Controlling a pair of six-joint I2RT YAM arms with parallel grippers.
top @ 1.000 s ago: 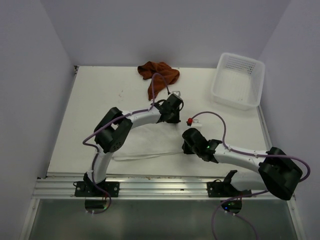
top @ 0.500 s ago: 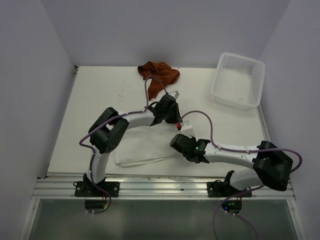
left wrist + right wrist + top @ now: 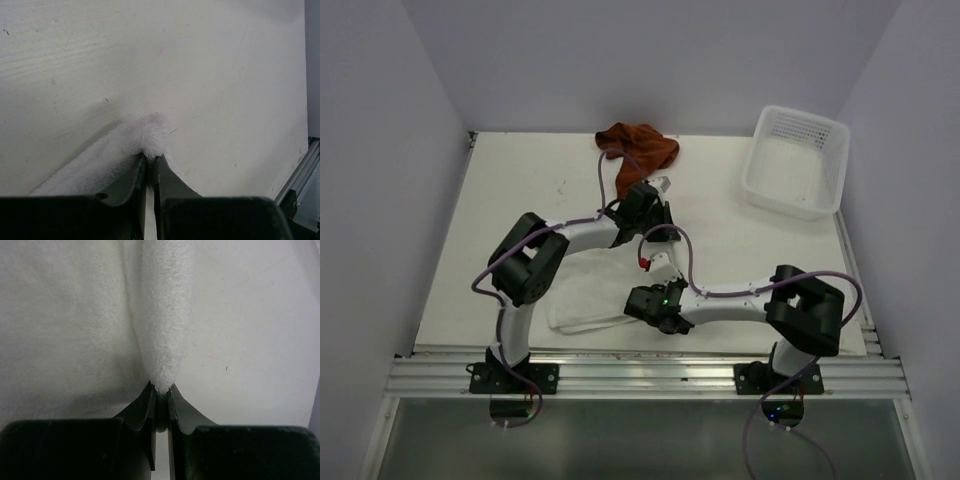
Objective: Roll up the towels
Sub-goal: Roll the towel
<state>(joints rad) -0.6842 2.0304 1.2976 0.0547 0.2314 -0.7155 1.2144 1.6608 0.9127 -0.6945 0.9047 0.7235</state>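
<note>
The white towel (image 3: 582, 296) lies bunched and folded on the table's near-left part. My left gripper (image 3: 644, 214) is at its far end, shut on a fluffy corner of the white towel (image 3: 150, 137); the jaws (image 3: 151, 158) pinch the cloth at their tips. My right gripper (image 3: 652, 306) is at the towel's near right edge, shut on a folded ridge of the white towel (image 3: 166, 315) that runs away from its tips (image 3: 161, 389). The rust-brown towel (image 3: 636, 148) lies crumpled at the back of the table, apart from both grippers.
A white perforated basket (image 3: 796, 160) stands at the back right. The metal rail (image 3: 640, 376) runs along the table's near edge, close to the right arm. Grey walls close in the left, right and back sides.
Both grippers have risen a little with the white towel's edge in them. The right arm turned with its gripper almost in place, and the towel's right part now lies folded over towards the left.
</note>
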